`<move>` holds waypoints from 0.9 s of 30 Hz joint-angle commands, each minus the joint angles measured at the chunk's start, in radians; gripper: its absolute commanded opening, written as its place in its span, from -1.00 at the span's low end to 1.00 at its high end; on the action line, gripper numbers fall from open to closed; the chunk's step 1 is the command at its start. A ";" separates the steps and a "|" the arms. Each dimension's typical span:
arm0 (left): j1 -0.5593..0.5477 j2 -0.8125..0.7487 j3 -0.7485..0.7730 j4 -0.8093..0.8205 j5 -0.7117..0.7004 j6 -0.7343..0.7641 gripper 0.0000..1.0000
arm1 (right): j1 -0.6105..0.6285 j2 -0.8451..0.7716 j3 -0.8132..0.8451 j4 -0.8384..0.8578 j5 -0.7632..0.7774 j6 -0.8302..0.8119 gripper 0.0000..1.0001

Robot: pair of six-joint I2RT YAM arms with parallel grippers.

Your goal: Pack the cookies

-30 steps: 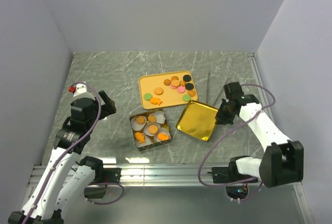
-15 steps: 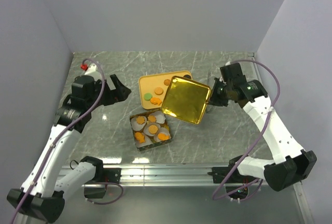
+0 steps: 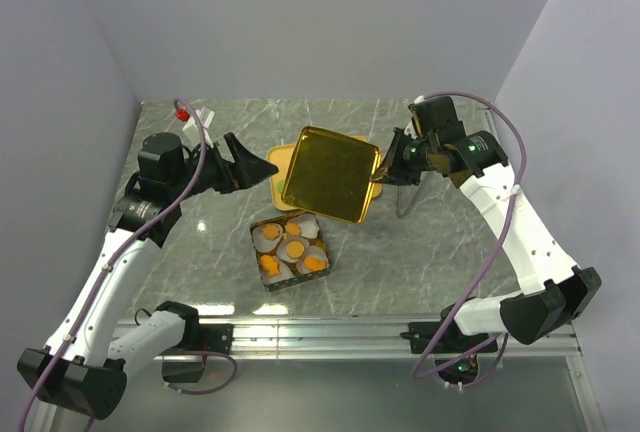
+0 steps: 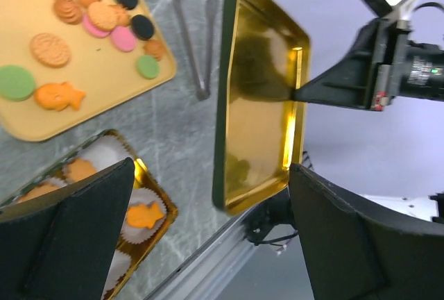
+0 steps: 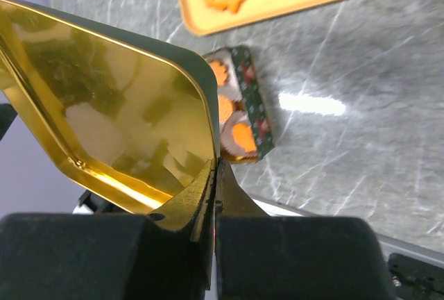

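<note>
My right gripper (image 3: 385, 174) is shut on the rim of a gold tin lid (image 3: 328, 174) and holds it in the air, tilted, above the orange tray (image 3: 274, 158). The lid also shows in the left wrist view (image 4: 258, 98) and the right wrist view (image 5: 104, 105). Loose cookies (image 4: 104, 17) lie on the tray (image 4: 90, 85); from above the lid hides most of them. A tin box (image 3: 291, 252) with cookies in white paper cups sits below the lid. My left gripper (image 3: 262, 167) is open and empty, in the air left of the lid.
Metal tongs (image 4: 195, 36) lie on the marble table right of the tray, seen also from above (image 3: 402, 197). The aluminium rail (image 3: 320, 332) runs along the near table edge. White walls close in the left, back and right sides.
My right gripper has lifted the gold lid off the table and carried it up and left over the tray. My left arm has risen and reached right toward the lid.
</note>
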 commanded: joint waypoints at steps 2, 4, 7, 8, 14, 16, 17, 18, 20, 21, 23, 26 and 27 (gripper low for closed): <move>-0.006 -0.012 -0.026 0.108 0.075 -0.051 0.99 | 0.020 0.013 0.048 0.063 -0.085 0.039 -1.00; -0.006 -0.009 -0.046 0.128 0.077 -0.059 0.99 | 0.026 0.022 0.062 0.073 -0.105 0.050 -1.00; -0.008 0.001 -0.070 0.165 0.095 -0.090 0.98 | 0.035 0.039 0.080 0.086 -0.131 0.056 -1.00; -0.011 0.006 -0.076 0.180 0.097 -0.100 0.97 | 0.038 0.044 0.085 0.087 -0.136 0.056 -1.00; -0.028 0.038 -0.058 0.218 0.118 -0.123 0.72 | 0.048 0.061 0.091 0.109 -0.165 0.064 -1.00; -0.037 0.052 -0.053 0.231 0.138 -0.130 0.56 | 0.054 0.068 0.093 0.124 -0.177 0.070 -1.00; -0.040 0.055 -0.046 0.238 0.142 -0.139 0.47 | 0.054 0.077 0.094 0.127 -0.188 0.068 -1.00; -0.045 0.061 -0.038 0.240 0.143 -0.140 0.27 | 0.057 0.084 0.099 0.129 -0.191 0.068 -1.00; -0.055 0.066 -0.015 0.239 0.144 -0.145 0.11 | 0.058 0.093 0.103 0.133 -0.194 0.068 -1.00; -0.058 0.066 -0.009 0.237 0.143 -0.145 -0.04 | 0.060 0.094 0.106 0.141 -0.196 0.071 -1.00; -0.063 0.069 0.011 0.232 0.147 -0.148 -0.25 | 0.060 0.102 0.109 0.147 -0.201 0.071 -1.00; -0.069 0.074 0.037 0.194 0.133 -0.136 -0.82 | 0.063 0.117 0.126 0.152 -0.208 0.073 -1.00; -0.071 0.072 0.043 0.176 0.126 -0.130 -0.94 | 0.061 0.122 0.131 0.152 -0.210 0.073 -1.00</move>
